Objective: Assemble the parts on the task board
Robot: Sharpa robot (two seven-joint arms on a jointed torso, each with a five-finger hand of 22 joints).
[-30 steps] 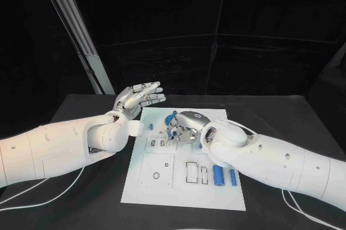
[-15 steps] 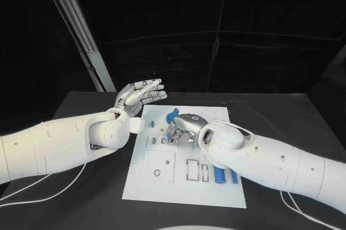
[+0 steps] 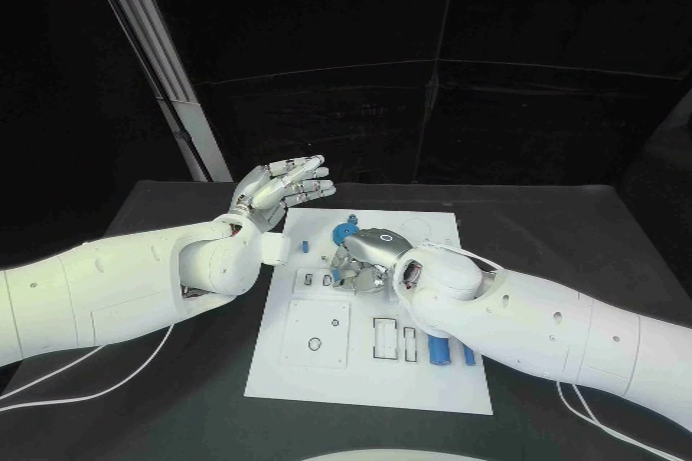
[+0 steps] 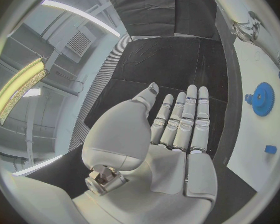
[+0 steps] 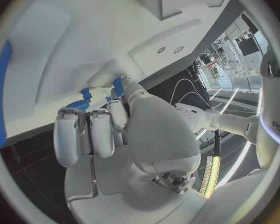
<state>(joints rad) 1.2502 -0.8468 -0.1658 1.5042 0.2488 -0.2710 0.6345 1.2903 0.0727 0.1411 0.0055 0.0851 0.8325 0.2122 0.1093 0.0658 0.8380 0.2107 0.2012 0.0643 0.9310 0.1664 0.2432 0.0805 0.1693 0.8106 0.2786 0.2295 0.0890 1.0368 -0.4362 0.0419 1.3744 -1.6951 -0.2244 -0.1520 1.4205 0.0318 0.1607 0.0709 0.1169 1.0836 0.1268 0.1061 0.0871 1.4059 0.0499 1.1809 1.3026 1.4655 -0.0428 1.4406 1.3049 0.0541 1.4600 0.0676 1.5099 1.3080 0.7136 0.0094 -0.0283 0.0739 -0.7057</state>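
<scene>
1. Black table (image 3: 562,231) and dark curtains all round, with the white task board (image 3: 418,391) lying in the middle.
2. Right hand (image 3: 368,259) has slid a bit further toward the board's left side over the last second and sits lower now. Its fingers are curled down over the small slots there, with something blue (image 5: 118,84) right at the fingertips. Can't honestly tell if it's pinching that piece or just touching it.
3. Left hand (image 3: 284,191) has barely moved: hovering off the board's far left corner, palm flat, fingers spread, holding nothing.
4. Further out, the blue gear (image 4: 262,98) stands near the board's far edge, and two blue pins (image 3: 451,353) lie near the right edge.
5. My read: it's lining a small part up over a slot, seating not done yet.
</scene>
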